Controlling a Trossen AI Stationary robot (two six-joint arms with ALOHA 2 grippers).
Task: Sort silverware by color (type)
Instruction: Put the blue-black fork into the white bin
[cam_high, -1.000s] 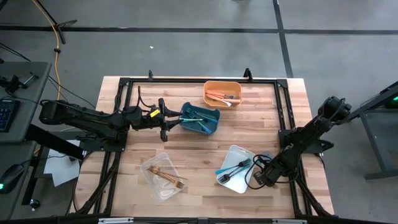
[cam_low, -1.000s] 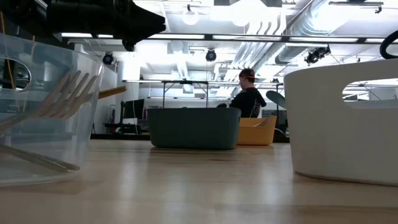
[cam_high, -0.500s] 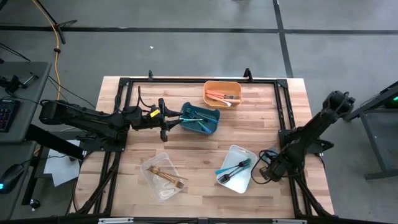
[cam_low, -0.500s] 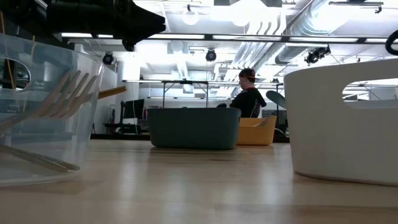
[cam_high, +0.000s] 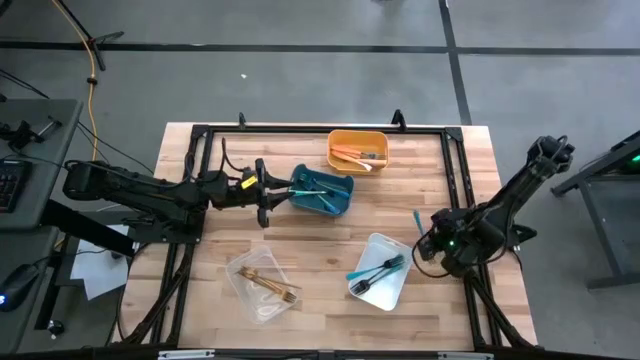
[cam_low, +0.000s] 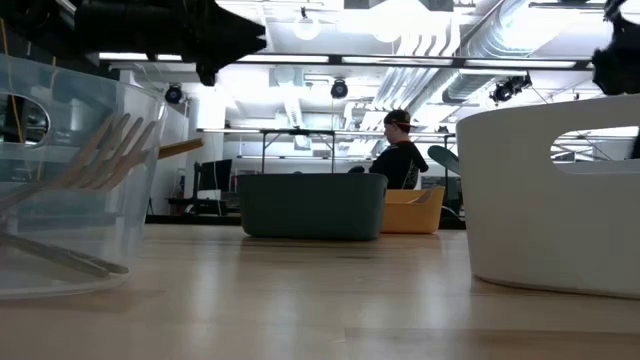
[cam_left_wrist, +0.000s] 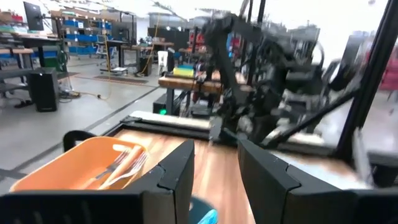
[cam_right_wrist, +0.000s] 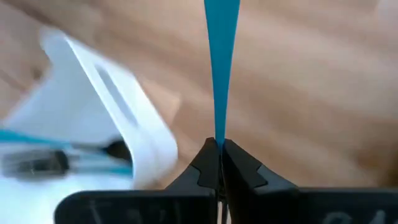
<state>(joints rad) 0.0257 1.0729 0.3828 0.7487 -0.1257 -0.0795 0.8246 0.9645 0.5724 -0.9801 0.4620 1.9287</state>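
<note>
Silverware piece with a teal handle (cam_right_wrist: 221, 68) sticks out from my right gripper (cam_right_wrist: 219, 148), fingers pinched on it, arm bent low beside the white bin (cam_high: 385, 250), above the table (cam_high: 320, 230).

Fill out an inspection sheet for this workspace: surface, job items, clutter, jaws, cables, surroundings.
Surface: wooden table inside a black frame.
Job's things: salmon pieces in the orange bin; teal pieces in the blue bin; gold pieces in the clear bin; dark forks and one teal piece in the white bin; a teal utensil held by the right gripper.
Clutter: nothing seen.
Grippers: left gripper at the blue bin's edge, jaws part open in its wrist view; right gripper beside the white bin, jaws shut on the teal utensil.
Cables: yellow cable on the floor.
Surroundings: person seated beyond the table.
</note>
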